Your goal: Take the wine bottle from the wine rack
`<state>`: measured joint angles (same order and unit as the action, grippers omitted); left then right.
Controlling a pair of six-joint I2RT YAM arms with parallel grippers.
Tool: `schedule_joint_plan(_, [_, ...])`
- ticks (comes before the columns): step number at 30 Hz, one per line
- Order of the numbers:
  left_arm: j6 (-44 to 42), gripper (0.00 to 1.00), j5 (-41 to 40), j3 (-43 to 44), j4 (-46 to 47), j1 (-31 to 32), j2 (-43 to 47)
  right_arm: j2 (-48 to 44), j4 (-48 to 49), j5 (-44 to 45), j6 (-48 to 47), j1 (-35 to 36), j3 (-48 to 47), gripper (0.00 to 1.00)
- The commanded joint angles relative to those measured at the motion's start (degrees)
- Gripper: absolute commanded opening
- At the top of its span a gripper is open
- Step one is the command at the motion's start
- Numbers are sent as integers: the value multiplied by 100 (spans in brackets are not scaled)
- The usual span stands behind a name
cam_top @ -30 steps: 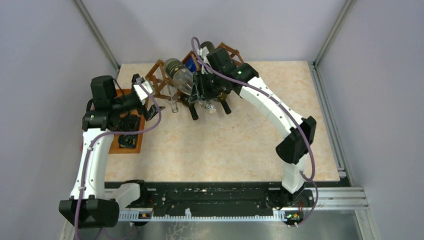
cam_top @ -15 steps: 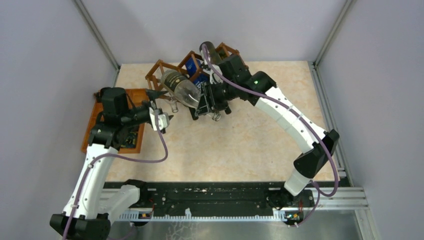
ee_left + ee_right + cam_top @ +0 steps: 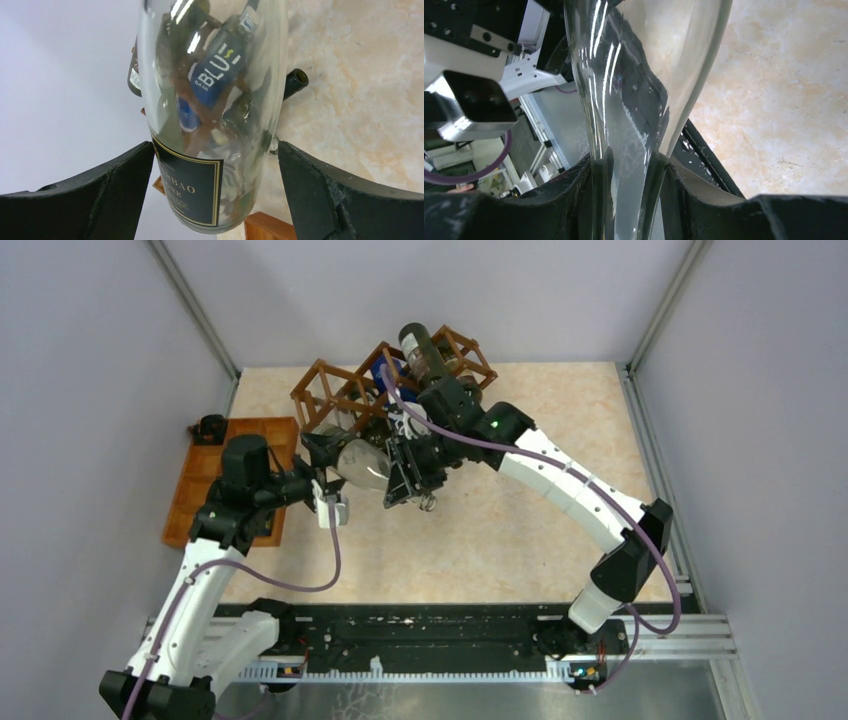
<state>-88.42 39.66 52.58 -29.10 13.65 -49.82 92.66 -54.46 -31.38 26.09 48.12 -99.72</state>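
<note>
The wine bottle point(image 3: 362, 462) is clear glass with a black, gold-edged label. It hangs tilted over the table, in front of the reddish-brown lattice wine rack point(image 3: 335, 390) and apart from it. My right gripper point(image 3: 405, 478) is shut on the neck, seen close in the right wrist view as the bottle point(image 3: 644, 75) pinched in the right gripper point(image 3: 629, 192). My left gripper point(image 3: 326, 454) stands open around the bottle's base. In the left wrist view the bottle point(image 3: 210, 130) fills the left gripper point(image 3: 215, 195). The left finger sits against the label and the right finger stands apart.
An orange-brown compartment tray point(image 3: 195, 495) lies at the table's left edge, under the left arm. The rack holds a dark bottle point(image 3: 425, 348) and a blue-labelled bottle point(image 3: 385, 375). A dark bottle neck point(image 3: 296, 79) pokes out behind the held bottle.
The right gripper has carried the bottle forward, out of the rack. The left arm has swung in from the tray, and its open jaws now bracket the bottle's base.
</note>
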Motion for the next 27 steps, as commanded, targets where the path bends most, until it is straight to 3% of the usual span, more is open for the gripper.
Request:
schedule_joint_plan(1, [-587, 99, -97, -200, -189, 75, 157, -701, 1329, -600, -383, 295, -265, 0])
schedule_joint_plan(11, [-391, 97, -204, -83, -603, 111, 51, -650, 1346, -665, -525, 645, -56, 0])
schedule_joint_plan(16, [-92, 70, -220, 51, -846, 129, -22, -599, 1266, -419, -581, 645, -77, 3])
schedule_joint_plan(17, [3, 62, -217, 77, -877, 134, -29, -584, 1254, -329, -564, 639, -88, 9])
schedule_joint_plan(20, [466, 29, -183, 127, -877, 129, -20, -573, 1223, 69, -487, 617, -147, 58])
schedule_joint_plan(21, [728, 20, -165, 125, -830, 131, -10, -580, 1213, 247, -448, 601, -149, 69])
schedule_joint_plan(24, [1539, 1, -172, 128, -642, 130, 12, -683, 1225, 842, -273, 511, -44, 92])
schedule_joint_plan(27, [2157, 0, -165, 139, -636, 132, -1, -890, 1341, 1453, -61, 409, 100, 99])
